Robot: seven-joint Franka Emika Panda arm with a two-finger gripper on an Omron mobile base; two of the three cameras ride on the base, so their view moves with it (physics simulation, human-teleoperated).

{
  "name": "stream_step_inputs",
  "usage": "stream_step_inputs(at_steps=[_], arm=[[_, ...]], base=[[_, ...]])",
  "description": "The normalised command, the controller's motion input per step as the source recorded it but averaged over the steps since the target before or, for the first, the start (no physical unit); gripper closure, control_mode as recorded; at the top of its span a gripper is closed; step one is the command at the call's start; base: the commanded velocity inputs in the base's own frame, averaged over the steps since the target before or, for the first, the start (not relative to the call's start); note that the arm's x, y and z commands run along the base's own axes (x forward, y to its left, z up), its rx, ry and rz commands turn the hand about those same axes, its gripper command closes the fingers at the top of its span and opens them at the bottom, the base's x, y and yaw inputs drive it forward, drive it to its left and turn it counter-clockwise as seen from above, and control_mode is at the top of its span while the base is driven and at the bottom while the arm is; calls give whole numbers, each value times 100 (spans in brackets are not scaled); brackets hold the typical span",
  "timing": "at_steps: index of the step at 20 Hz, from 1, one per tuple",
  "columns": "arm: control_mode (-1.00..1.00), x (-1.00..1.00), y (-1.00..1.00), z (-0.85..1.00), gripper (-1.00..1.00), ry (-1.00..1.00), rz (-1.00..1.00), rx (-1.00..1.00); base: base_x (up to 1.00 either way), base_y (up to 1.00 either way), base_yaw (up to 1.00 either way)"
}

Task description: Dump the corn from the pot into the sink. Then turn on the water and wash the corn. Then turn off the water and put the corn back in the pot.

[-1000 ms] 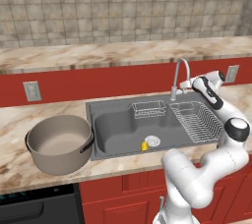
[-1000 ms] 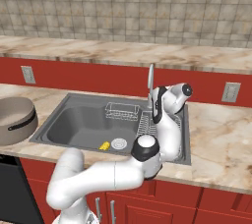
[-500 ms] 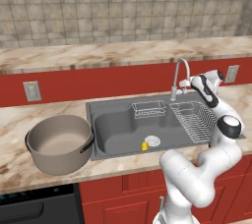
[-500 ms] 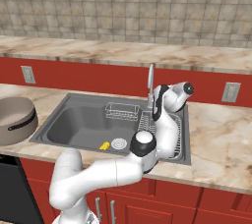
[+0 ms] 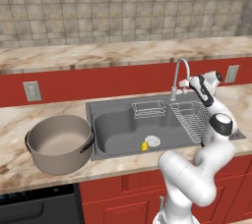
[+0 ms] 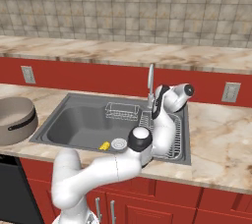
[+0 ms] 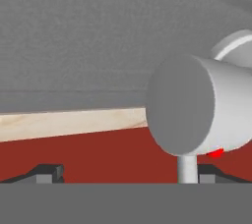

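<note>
The small yellow corn (image 5: 144, 146) lies on the floor of the dark grey sink (image 5: 113, 125), right beside the round silver drain (image 5: 152, 141); from the other side the corn (image 6: 104, 145) sits near the front wall of the sink (image 6: 74, 122). The taupe pot (image 5: 59, 142) stands upright on the counter left of the basin, with the pot (image 6: 15, 120) showing at the picture's left edge. My gripper (image 5: 190, 83) is up at the base of the faucet (image 5: 179, 73). In the hand view the gripper (image 7: 130, 174) is open, and the faucet's grey handle knob (image 7: 187, 105) looms close above the right fingertip (image 7: 212, 171).
A wire dish rack (image 5: 194, 117) fills the sink's right basin under my arm. A small wire basket (image 5: 149, 109) hangs at the back of the left basin. Red backsplash and a raised marble ledge (image 5: 123, 51) run behind the faucet. Wall outlets (image 5: 32, 91) sit at both sides.
The hand has crept slightly left toward the faucet and the elbow has swung a little the same way. The jaws stay open. Corn and pot have not moved.
</note>
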Motion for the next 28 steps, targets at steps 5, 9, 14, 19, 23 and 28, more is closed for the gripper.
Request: stream_step_inputs(at_steps=[5,9,14,19,23,28], arm=[[-100,6,-33,-29,-100,-4,0,-1],[-100,1,-47,-23,-100,-8,0,-3],[-100,0,-72,-11,-100,-10,-4,-6],[-100,0,-99,-7,-100,-7,-13,-8],[-100,0,-100,-9,-100,-7,-16,-6],[-100,-4,-100,-9,-100,-16,-19,-3]], base=[[0,0,0],[0,0,0],[0,0,0],[0,0,0],[0,0,0],[0,0,0]])
